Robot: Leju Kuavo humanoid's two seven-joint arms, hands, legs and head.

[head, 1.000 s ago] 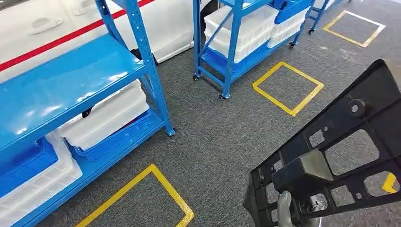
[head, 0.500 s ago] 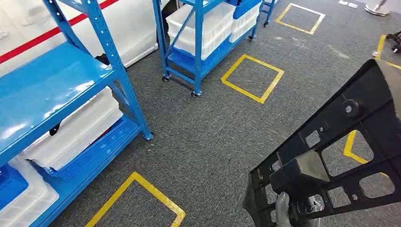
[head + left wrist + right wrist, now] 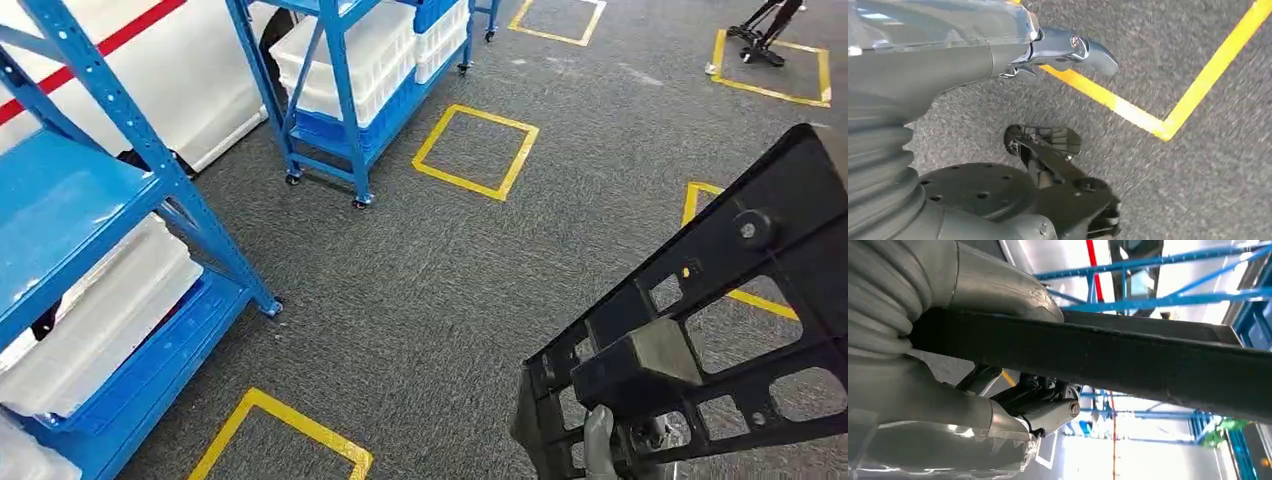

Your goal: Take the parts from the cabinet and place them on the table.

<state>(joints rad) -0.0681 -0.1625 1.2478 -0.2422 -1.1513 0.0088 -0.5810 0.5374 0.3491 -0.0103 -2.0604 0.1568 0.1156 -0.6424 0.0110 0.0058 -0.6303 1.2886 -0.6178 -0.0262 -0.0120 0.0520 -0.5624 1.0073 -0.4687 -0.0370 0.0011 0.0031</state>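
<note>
A large black plastic part (image 3: 720, 300) with several cut-out openings fills the lower right of the head view, held up over the grey carpet. My right hand (image 3: 606, 446) grips it at its lower end, with a grey finger showing under the frame. In the right wrist view the part's dark edge (image 3: 1148, 360) runs across the picture, and the right hand (image 3: 1043, 410) is clamped around it. My left hand (image 3: 1068, 47) hangs over the floor with its thumb stretched out and nothing in it.
A blue shelf cabinet (image 3: 150, 160) with white bins (image 3: 100, 310) stands at the left. A wheeled blue rack (image 3: 340, 80) with more white bins is behind it. Yellow tape squares (image 3: 475, 150) mark the grey carpet. A white car with a red stripe (image 3: 120, 35) is at the far left.
The whole scene has slid to the left, so the camera has turned right, away from the cabinet. The black part stays in the same spot in my right hand.
</note>
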